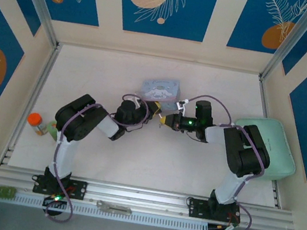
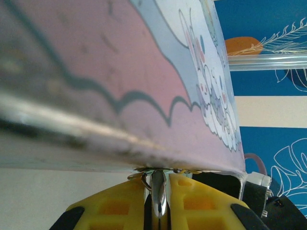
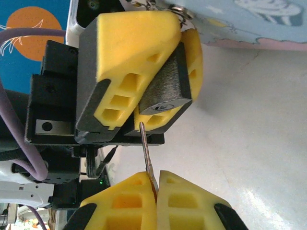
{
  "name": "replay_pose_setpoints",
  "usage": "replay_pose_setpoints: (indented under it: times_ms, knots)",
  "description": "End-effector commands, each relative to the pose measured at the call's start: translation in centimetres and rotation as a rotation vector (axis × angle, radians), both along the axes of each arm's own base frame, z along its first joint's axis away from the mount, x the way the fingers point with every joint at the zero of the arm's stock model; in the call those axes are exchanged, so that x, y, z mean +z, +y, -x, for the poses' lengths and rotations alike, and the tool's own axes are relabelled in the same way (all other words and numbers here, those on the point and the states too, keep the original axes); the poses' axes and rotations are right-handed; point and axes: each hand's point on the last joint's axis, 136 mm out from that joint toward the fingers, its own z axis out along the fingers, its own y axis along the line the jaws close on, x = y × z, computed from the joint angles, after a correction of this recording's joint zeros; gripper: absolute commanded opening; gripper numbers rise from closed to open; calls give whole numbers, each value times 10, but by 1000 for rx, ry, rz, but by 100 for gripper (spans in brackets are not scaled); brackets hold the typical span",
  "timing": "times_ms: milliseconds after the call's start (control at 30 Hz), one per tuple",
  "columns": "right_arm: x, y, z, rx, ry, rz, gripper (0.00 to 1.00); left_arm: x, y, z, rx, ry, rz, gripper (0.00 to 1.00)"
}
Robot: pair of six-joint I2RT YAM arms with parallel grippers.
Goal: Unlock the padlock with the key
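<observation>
Near the middle of the counter (image 1: pixel 191 169), just in front of a pale blue tin (image 1: pixel 161 88) printed with cartoon figures, any lettering too blurred to read, the two arms meet tip to tip. The left gripper (image 1: pixel 153 109) has its yellow fingers (image 3: pixel 127 57) clamped on the padlock (image 3: pixel 163 91), gripping the dark body on both sides with the keyhole face turned toward the right arm. The silvery shackle (image 2: pixel 158 189) meets the tin's rim. The right gripper (image 1: pixel 166 121) pinches the key (image 3: pixel 145 148) between fingers (image 3: pixel 182 201) pressed nearly together. The key's tip sits just beside the keyhole face, left of the hole, apparently not inside. Bare counter lies open toward the near edge. A mint-green tray (image 1: pixel 267 144) sits at the right edge and an orange-capped bottle (image 1: pixel 35 122) at the left edge.
</observation>
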Motion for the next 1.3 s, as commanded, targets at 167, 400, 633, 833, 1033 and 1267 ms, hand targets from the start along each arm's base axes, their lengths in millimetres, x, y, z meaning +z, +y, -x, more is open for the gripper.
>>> replay_pose_setpoints:
  times_ms: [167, 400, 633, 833, 1033, 1267]
  knots:
    - [0, 4, -1, 10, 3, -8, 0, 50, -7, 6, -18, -112, 113, 0]
    - [0, 2, -7, -14, -1, -1, 0, 53, -10, 14, -34, -114, 124, 0]
    - [2, -3, -15, -53, -9, -14, 0, 56, -11, 20, -43, -121, 135, 0]
    - [0, -3, -17, -54, 12, -13, 0, 61, -19, 25, -76, -138, 161, 0]
    - [-3, -10, -29, -112, 82, -2, 0, 71, -27, 38, -141, -197, 141, 0]
    - [10, -12, -45, -171, 148, -41, 0, 72, -30, 43, -161, -223, 126, 0]
